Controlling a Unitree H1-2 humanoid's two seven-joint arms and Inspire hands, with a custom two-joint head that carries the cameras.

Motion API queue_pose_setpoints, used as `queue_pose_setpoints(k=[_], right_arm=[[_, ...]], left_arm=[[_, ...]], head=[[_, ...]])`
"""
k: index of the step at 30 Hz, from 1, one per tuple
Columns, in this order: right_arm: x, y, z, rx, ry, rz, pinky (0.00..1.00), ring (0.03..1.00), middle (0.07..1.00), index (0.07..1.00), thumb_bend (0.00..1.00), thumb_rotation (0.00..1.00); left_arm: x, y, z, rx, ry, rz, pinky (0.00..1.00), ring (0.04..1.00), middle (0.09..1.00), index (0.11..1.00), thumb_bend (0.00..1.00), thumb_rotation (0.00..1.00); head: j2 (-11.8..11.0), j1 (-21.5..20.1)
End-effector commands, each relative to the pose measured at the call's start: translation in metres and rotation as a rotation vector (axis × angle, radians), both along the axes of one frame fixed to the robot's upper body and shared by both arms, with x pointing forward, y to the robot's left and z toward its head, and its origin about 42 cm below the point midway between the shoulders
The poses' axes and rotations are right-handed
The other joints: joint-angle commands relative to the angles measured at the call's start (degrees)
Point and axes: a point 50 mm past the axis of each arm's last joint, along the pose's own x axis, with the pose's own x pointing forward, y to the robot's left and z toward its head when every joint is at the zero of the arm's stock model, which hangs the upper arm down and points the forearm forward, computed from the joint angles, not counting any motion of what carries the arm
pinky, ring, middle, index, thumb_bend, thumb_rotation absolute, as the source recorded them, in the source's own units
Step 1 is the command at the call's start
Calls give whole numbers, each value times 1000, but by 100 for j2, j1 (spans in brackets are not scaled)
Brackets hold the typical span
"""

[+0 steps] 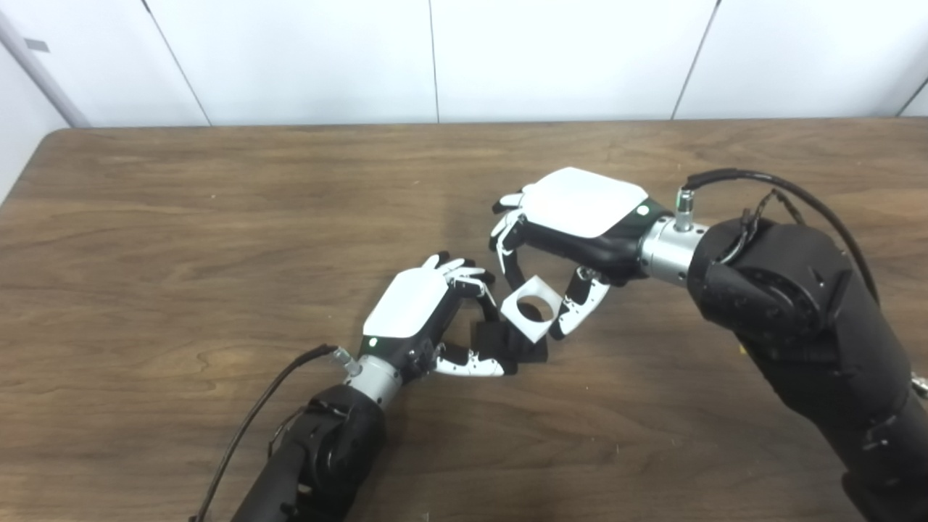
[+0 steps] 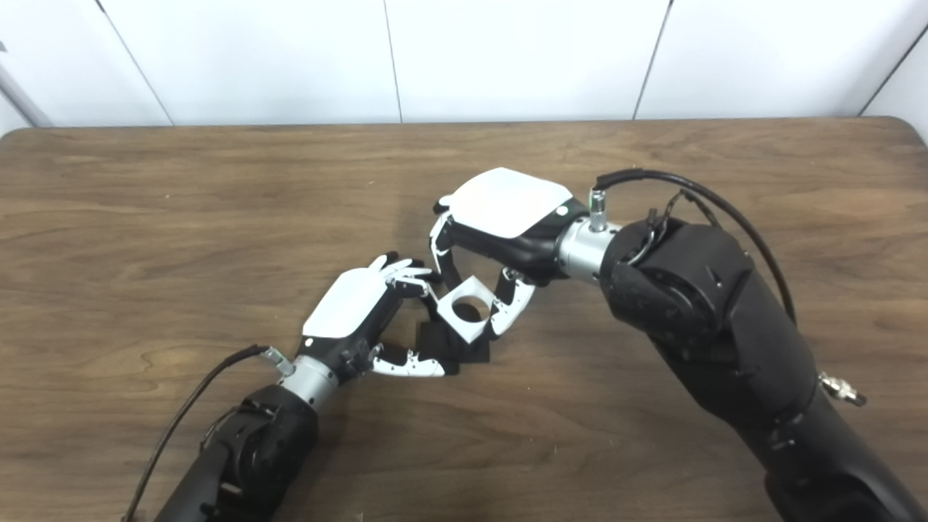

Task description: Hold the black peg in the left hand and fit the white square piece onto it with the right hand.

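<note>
Wooden table (image 1: 181, 239) is seen spanning the view, white wall panels (image 1: 304, 58) behind; right hand (image 1: 573, 225) is closed on the white square piece (image 1: 533, 308), gripped between fingers and thumb, round hole facing up, tilted; left hand (image 1: 428, 312) is wrapped around the black peg (image 1: 500, 341), low near table centre; piece is held touching the peg's upper end, not seen fully seated.
</note>
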Motion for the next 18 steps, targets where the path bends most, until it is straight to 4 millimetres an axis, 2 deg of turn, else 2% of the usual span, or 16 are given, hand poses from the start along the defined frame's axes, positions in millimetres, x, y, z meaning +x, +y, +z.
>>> queue_pose_setpoints(k=[1,18], right_arm=[[2,2,14,10,-59,5,936,930,788,483,525,134],[4,2,6,29,-60,-5,919,928,784,483,525,135]], left_arm=[[-6,5,-15,50,83,-18,1000,890,801,485,521,52],[-6,6,-15,48,83,-23,1000,891,804,485,520,53]], head=[[5,-7],[6,-1]])
